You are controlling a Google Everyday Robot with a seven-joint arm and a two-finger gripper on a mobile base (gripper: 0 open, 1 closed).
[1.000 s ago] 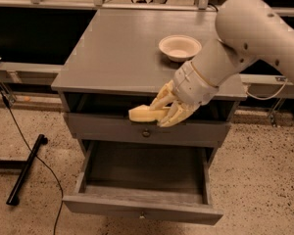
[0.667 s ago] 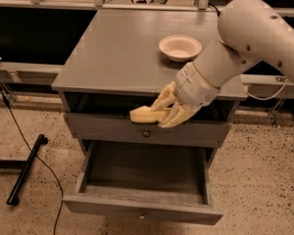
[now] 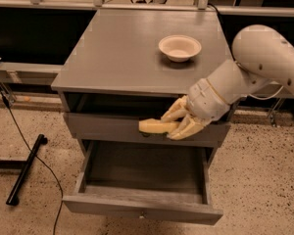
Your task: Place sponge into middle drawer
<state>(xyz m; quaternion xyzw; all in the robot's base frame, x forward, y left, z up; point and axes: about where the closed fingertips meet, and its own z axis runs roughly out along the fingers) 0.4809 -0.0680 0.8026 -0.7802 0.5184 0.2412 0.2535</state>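
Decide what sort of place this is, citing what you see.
Probably a robot test lab: a lone grey cabinet on speckled floor, a black bar lying there, and the gripper holding the sponge above the open middle drawer.

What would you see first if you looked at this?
The big white arm stands out: its gripper holds a yellow sponge in front of the upper drawer. Just below, the middle drawer stands pulled open. A white bowl sits on the cabinet top.

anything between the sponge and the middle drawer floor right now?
Nothing. Camera view: the gripper holds the sponge in front of the upper drawer front; only air below, down to the open middle drawer.
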